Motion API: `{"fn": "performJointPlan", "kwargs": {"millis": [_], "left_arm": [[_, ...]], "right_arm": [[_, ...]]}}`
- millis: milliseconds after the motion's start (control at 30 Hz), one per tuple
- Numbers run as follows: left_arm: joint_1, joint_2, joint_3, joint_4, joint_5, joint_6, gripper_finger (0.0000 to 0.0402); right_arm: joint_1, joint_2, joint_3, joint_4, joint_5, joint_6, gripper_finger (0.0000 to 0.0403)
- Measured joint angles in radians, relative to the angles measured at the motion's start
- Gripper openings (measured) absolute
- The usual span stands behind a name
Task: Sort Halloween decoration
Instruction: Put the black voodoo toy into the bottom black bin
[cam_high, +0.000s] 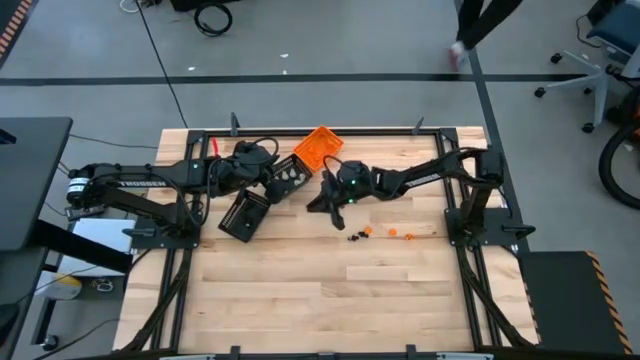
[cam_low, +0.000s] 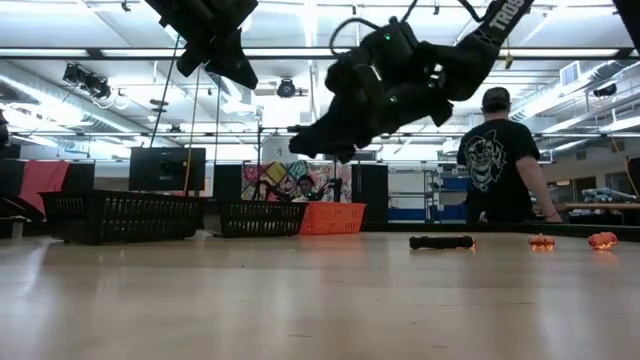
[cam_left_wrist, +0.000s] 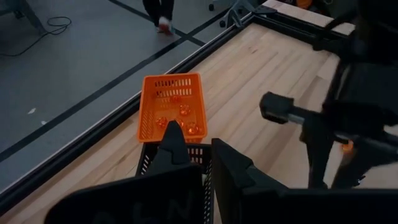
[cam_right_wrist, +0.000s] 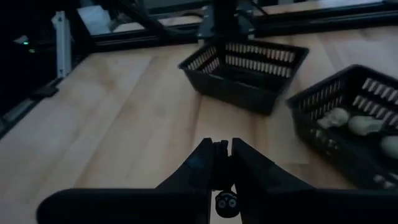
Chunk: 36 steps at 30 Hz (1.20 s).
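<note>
Several tiny trinkets lie loose on the table: black ones (cam_high: 355, 236) (cam_low: 441, 242) and orange ones (cam_high: 392, 232) (cam_low: 541, 242). The orange tray (cam_high: 318, 148) (cam_left_wrist: 171, 106) holds orange trinkets. One black tray (cam_high: 290, 178) (cam_right_wrist: 357, 118) holds whitish ones. My right gripper (cam_high: 328, 200) (cam_right_wrist: 222, 146) hangs high over the table's middle, shut on a black trinket. My left gripper (cam_high: 268, 170) (cam_left_wrist: 199, 149) hovers above the black tray beside the orange one. Its fingers are shut. My right gripper pinches a small black trinket (cam_right_wrist: 224, 199) between its two fingers, which nearly meet. The trinket shows as a dark round bit with pale spots in the slit between them. In the low view the gripper (cam_low: 320, 145) is well above the table, so the trinket is lifted clear.
A second black tray (cam_high: 243, 213) (cam_right_wrist: 245, 62) sits left of the table's middle, nearer the front. The black frame rail (cam_high: 300, 130) runs along the far edge. Bare wood (cam_high: 330, 300) fills the near half. A person (cam_low: 500, 150) stands beyond the table.
</note>
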<state>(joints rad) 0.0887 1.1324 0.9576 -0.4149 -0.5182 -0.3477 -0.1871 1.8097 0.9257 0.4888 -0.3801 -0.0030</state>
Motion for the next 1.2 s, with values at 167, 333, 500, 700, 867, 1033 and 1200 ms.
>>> {"fn": "performJointPlan", "kwargs": {"millis": [167, 333, 500, 700, 867, 1033, 1200], "left_arm": [[0.0, 0.0, 0.0, 0.002, 0.0, 0.0, 0.0], [0.0, 0.0, 0.0, 0.002, 0.0, 0.0, 0.0], [0.0, 0.0, 0.0, 0.005, 0.0, 0.0, 0.0], [0.0, 0.0, 0.0, 0.011, 0.0, 0.0, 0.0], [0.0, 0.0, 0.0, 0.014, 0.0, 0.001, 0.0], [0.0, 0.0, 0.0, 0.018, 0.0, 0.001, 0.0], [0.0, 0.0, 0.0, 0.024, 0.0, 0.0, 0.0]], "right_arm": [[0.063, 0.125, 0.14, 0.019, 0.03, 0.022, 0.0049], [0.109, 0.265, 0.332, 0.024, 0.043, 0.05, 0.0049], [0.127, 0.406, 0.521, 0.039, 0.046, 0.099, 0.005], [0.127, 0.574, 0.687, 0.176, 0.126, 0.251, 0.005], [0.122, 0.674, 0.763, 0.234, 0.188, 0.349, 0.005], [0.118, 0.71, 0.803, 0.23, 0.224, 0.344, 0.005], [0.118, 0.71, 0.803, 0.22, 0.274, 0.292, 0.0052]]}}
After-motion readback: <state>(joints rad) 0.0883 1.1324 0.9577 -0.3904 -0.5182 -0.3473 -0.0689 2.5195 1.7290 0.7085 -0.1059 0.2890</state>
